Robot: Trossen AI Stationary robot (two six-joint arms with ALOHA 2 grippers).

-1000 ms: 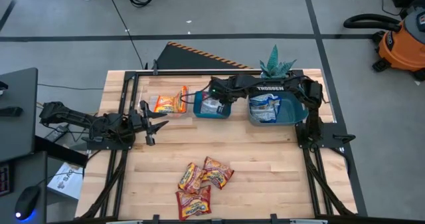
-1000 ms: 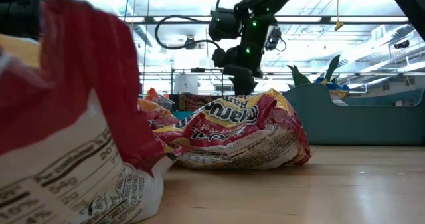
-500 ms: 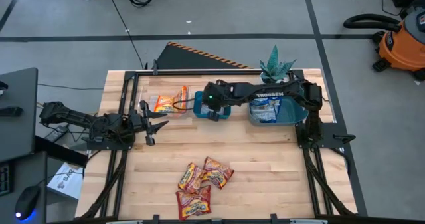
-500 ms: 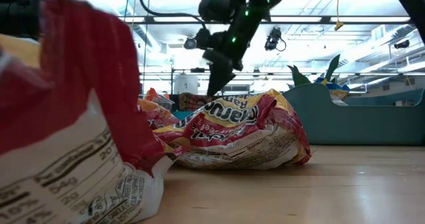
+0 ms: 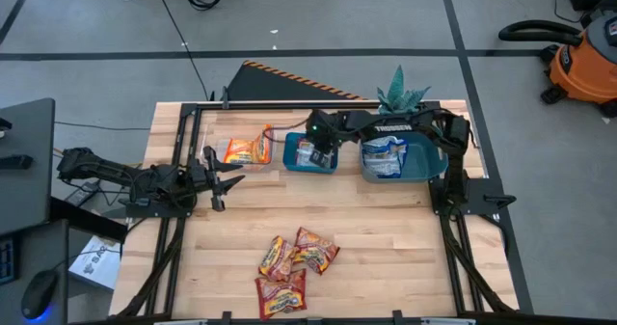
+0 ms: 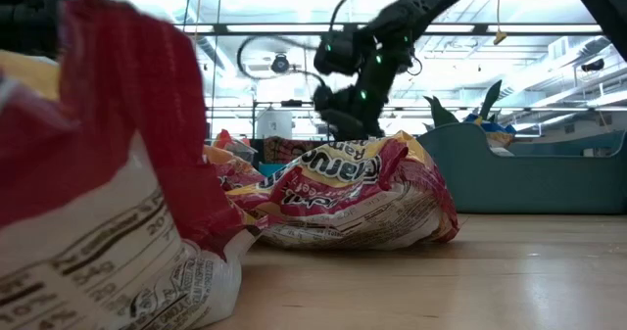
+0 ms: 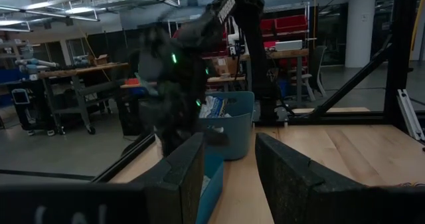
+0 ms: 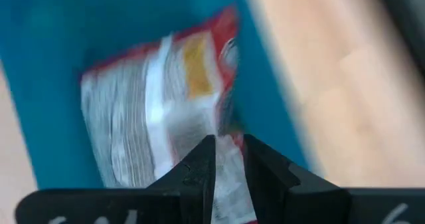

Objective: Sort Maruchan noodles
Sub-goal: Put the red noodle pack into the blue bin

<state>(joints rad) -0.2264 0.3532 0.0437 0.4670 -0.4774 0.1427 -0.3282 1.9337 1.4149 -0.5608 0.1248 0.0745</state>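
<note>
My right gripper (image 5: 315, 153) reaches across the far side of the table and hovers over the middle teal bin (image 5: 287, 157). It is slightly open and empty above a red-and-white Maruchan noodle packet (image 8: 166, 98), seen over the bin's blue floor in the right wrist view. Blue-and-white packets (image 5: 386, 156) lie in the right teal bin (image 5: 424, 167). Orange packets (image 5: 246, 149) lie at the far left. Red-and-yellow packets (image 5: 289, 262) lie flat near the table's near edge. My left gripper (image 5: 224, 180) waits open at the left edge. My right gripper holds nothing between its two fingers, coming from above and pointing down into the bin. The whole packet lies in the bin below the fingertips.
A green plant (image 5: 400, 94) stands behind the right bin at the far edge. In the low view the red-and-yellow packets (image 6: 353, 198) fill the foreground. Bare wood lies between the bins and these near packets.
My right gripper swung above the middle bin toward the table's left, tipping as it went, then came back. The packet stayed in the bin.
</note>
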